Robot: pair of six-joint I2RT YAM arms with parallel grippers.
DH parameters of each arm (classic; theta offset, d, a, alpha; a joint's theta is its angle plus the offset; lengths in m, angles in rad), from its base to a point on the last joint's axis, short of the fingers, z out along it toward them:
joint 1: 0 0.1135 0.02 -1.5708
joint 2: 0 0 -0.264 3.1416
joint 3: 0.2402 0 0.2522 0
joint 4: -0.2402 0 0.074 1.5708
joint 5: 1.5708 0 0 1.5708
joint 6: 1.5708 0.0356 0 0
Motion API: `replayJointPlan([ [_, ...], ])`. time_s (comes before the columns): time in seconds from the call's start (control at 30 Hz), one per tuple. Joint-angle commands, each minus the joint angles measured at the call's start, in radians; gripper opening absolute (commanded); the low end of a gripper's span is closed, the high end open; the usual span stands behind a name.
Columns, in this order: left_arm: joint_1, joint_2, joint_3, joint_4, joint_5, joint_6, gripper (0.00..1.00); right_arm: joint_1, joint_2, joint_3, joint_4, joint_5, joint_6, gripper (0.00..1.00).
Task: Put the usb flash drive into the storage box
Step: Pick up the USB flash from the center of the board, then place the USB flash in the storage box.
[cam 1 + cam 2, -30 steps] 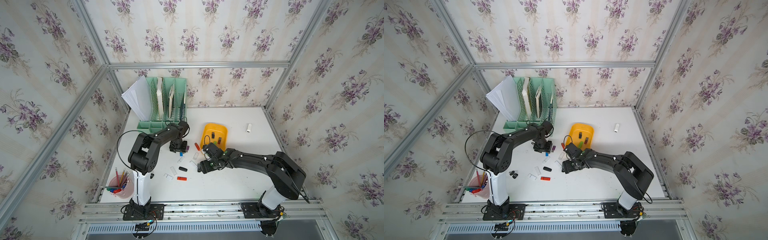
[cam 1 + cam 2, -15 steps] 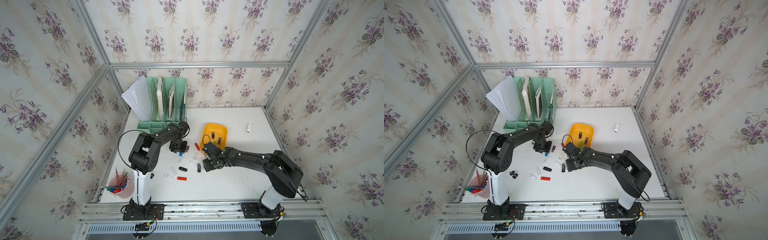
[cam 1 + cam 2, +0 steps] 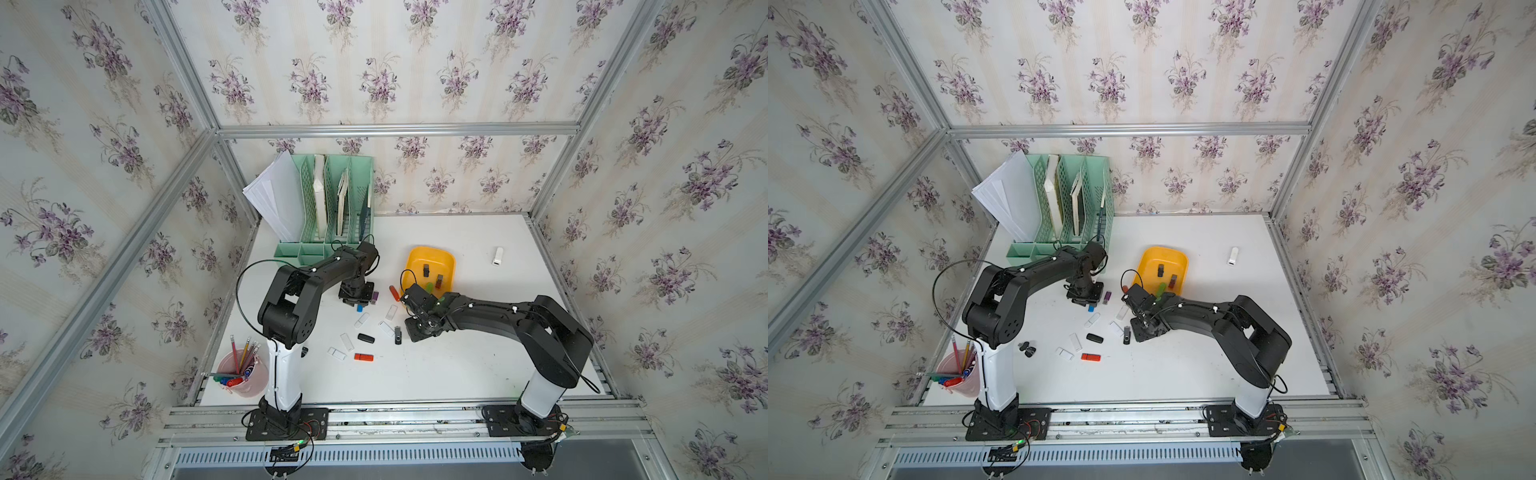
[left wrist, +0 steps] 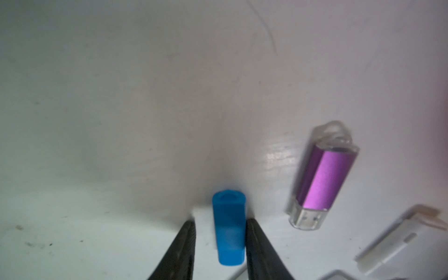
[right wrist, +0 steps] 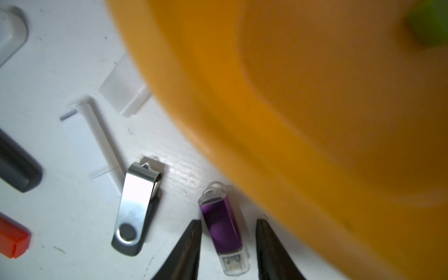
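The yellow-orange storage box (image 3: 430, 254) (image 3: 1163, 252) (image 5: 315, 97) sits mid-table with three usb flash drives inside. My left gripper (image 4: 221, 221) (image 3: 356, 301) stands low over the table, open and narrow around a blue usb flash drive (image 4: 229, 225) (image 3: 360, 308). One finger touches the drive's side; the other stands a little apart. My right gripper (image 5: 229, 221) (image 3: 418, 331) is just in front of the box, open astride a dark purple usb flash drive (image 5: 221, 225), with gaps on both sides. That drive is hidden under the gripper in both top views.
Several more drives lie between the arms: a light purple one (image 4: 324, 179) (image 3: 375, 296), a silver swivel one (image 5: 135, 206) (image 3: 397, 334), black (image 3: 366, 338), red (image 3: 363, 357), white ones. A white drive (image 3: 497, 255) lies far right. A mint file organizer (image 3: 328, 208) stands at the back left, a pink pencil cup (image 3: 243, 374) front left.
Both grippers' jaws have narrowed around their drives. The right gripper has shifted slightly rightward, nearer the box. The left arm has hardly moved.
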State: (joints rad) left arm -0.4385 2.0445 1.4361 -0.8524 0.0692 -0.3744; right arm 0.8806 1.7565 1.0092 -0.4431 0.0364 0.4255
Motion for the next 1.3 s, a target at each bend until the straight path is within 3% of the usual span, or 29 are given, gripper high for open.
replayJointPlan([
  [0.0,-0.001,0.013,-0.004,-0.010,0.012,0.003,0.36,0.006,0.010,0.005,-0.019,0.011,-0.001,0.39],
  [0.57,-0.001,0.011,-0.008,-0.012,0.009,0.003,0.26,0.037,0.028,0.014,-0.044,0.039,0.016,0.21],
  [1.27,0.000,0.015,-0.003,-0.026,0.002,0.011,0.23,0.031,-0.153,0.097,-0.150,0.085,0.035,0.14],
])
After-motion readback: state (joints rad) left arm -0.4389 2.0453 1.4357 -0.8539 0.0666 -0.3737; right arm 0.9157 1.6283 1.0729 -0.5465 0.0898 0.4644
